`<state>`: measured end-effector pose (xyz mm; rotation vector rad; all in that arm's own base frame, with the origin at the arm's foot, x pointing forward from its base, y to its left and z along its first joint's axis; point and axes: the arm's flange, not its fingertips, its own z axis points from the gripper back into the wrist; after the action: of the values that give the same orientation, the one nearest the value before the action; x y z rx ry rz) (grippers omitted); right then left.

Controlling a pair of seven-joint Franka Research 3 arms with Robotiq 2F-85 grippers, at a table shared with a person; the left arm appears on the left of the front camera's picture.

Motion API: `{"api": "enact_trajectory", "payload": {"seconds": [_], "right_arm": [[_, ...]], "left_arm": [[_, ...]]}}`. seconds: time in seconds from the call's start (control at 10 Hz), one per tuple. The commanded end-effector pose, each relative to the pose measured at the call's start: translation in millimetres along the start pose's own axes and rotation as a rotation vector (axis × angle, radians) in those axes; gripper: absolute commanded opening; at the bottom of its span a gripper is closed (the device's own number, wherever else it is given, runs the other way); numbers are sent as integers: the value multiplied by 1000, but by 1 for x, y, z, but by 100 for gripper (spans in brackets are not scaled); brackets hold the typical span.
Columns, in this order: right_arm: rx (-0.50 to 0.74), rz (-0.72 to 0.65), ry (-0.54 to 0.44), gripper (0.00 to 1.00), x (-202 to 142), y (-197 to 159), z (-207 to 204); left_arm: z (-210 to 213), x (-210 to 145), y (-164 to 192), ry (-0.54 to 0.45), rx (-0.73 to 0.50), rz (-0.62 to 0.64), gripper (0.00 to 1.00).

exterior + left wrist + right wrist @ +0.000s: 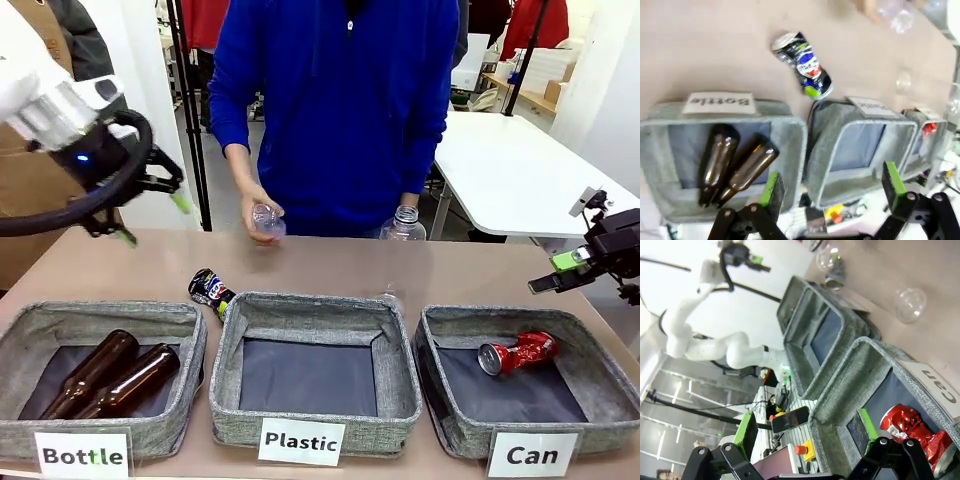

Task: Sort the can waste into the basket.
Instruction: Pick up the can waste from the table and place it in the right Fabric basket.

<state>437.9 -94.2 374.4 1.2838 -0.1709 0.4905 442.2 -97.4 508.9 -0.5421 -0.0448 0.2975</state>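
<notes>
Can-labelled basket [455, 425] holds red can [518, 352]; dark can [210, 290] lies on table [320, 265].

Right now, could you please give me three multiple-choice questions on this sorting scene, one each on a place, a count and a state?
1. Where is the red can?
A. In the Can basket.
B. In the Plastic basket.
C. On the table.
2. How many brown bottles lie in the Bottle basket?
A. One.
B. Two.
C. Three.
3. How do the left arm's jaws stand?
A. Shut on a can.
B. Shut on a bottle.
C. Open, holding nothing.
Answers: 1 A, it lies on that basket's dark floor; 2 B, two lie side by side; 3 C, the green pads stand wide apart.
</notes>
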Motion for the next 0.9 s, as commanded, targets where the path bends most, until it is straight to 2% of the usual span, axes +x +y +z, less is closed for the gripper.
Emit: {"api": "enact_trajectory", "payload": {"seconds": [0.0, 0.2, 0.4, 0.6, 0.8], "right_arm": [[-3, 5, -4, 100, 1, 3, 0], [-3, 5, -4, 100, 1, 3, 0], [-3, 5, -4, 100, 1, 3, 0], [-3, 5, -4, 100, 1, 3, 0], [-3, 5, -4, 100, 1, 3, 0]], "left_arm": [[41, -21, 55, 88, -47, -26, 100], [65, -38, 120, 60, -160, 35, 100], [60, -43, 158, 61, -235, 121, 100], [53, -41, 158, 89, -249, 111, 100], [50, -36, 132, 78, -206, 82, 100]]}}
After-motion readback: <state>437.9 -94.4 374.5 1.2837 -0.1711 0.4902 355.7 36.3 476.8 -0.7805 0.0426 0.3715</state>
